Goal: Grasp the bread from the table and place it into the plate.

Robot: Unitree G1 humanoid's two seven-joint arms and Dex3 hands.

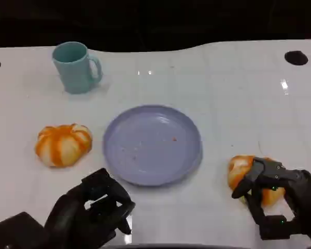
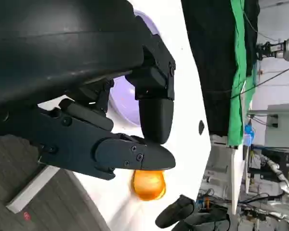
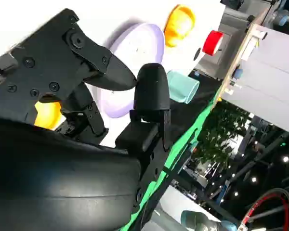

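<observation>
Two orange-and-white bread rolls lie on the white table. One bread (image 1: 63, 144) sits left of the lilac plate (image 1: 153, 145), apart from both hands. The other bread (image 1: 242, 170) lies right of the plate, and my right hand (image 1: 280, 203) arches over it, the nearly shut fingers hovering above the bread. In the right wrist view this bread (image 3: 45, 115) shows between the black fingers (image 3: 151, 91), with the plate (image 3: 135, 50) beyond. My left hand (image 1: 90, 212) hovers over the near edge, fingers loosely bent, holding nothing.
A teal mug (image 1: 75, 67) stands at the back left, well away from the plate. Dark round holes (image 1: 296, 57) mark the table's far corners. In the right wrist view a red button (image 3: 212, 42) sits beyond the table, and a green cloth hangs there.
</observation>
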